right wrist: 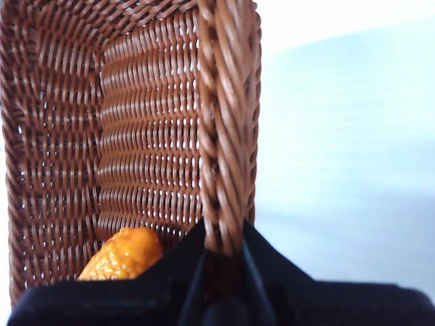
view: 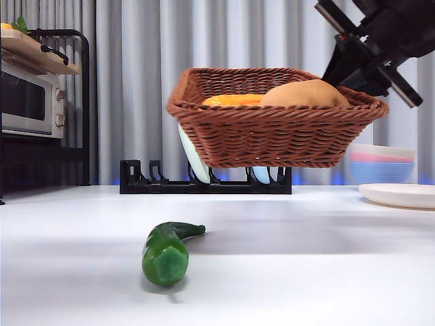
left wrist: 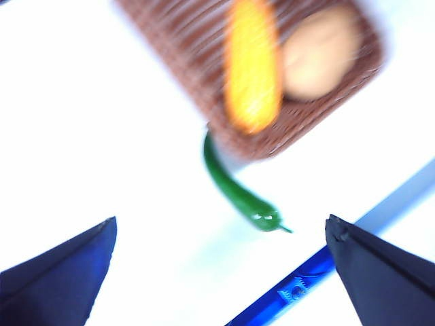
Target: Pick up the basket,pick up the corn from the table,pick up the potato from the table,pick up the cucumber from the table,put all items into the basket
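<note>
The brown wicker basket [view: 272,129] hangs in the air above the table, held at its right rim by my right gripper [view: 370,68]. In the right wrist view that gripper [right wrist: 223,255] is shut on the basket's braided rim [right wrist: 224,136]. The corn [view: 231,100] and the potato [view: 304,94] lie inside the basket; the left wrist view shows both, corn [left wrist: 253,64] and potato [left wrist: 319,53]. The dark-green cucumber [view: 166,250] lies on the white table [view: 306,272] in front. My left gripper [left wrist: 221,261] is open, high above the cucumber [left wrist: 238,190].
A black dish rack [view: 204,180] with plates stands behind the basket. A microwave and shelf [view: 30,95] are at the back left. Stacked bowls [view: 380,163] and a white plate [view: 401,195] sit at the right.
</note>
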You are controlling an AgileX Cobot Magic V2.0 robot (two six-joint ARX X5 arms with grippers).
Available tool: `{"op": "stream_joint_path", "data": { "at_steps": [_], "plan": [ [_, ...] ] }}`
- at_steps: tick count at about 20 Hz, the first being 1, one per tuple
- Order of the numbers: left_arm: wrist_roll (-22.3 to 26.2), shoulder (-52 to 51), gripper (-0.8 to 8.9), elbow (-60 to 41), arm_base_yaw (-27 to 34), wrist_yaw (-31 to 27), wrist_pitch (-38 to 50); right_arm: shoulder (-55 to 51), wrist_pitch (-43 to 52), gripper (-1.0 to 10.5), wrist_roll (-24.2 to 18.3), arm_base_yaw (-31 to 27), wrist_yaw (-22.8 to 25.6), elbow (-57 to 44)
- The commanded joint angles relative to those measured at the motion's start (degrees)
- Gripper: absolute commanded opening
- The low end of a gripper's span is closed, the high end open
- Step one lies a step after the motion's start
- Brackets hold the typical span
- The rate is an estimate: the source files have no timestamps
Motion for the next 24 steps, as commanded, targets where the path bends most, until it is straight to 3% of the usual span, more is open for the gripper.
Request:
{"op": "stream_joint_path", "data": {
  "at_steps": [1, 9, 12, 16, 20, 24],
  "plan": [
    [-6.3, 0.7, 5.61, -6.7, -2.6, -1.4, 3.8, -0.5, 1.3, -0.2, 1.0, -2.5, -0.7, 1.6],
    [-11.3, 1.5, 5.60, -24.3, -2.1, 3.4, 19.4, -0.7, 0.3, -0.2, 1.0, -7.1, -1.7, 3.2],
    [-11.3, 2.5, 5.00, -26.4, 0.0, 6.4, 23.6, -0.7, 0.3, -0.2, 1.0, -7.3, -2.2, 3.2],
    [-8.5, 5.2, 4.88, -26.7, 3.7, 8.3, 26.7, -0.7, 0.3, -0.2, 1.0, -7.3, -2.2, 3.2],
    [-5.7, 9.1, 4.88, -26.7, 9.3, 16.2, 30.4, -0.7, -0.5, -0.2, 1.0, -7.3, -2.2, 3.2],
    [-3.5, 13.4, 4.88, -26.7, 13.3, 20.4, 33.1, -0.9, -1.2, -0.2, 1.0, -7.3, -2.2, 3.2]
  ]
}}
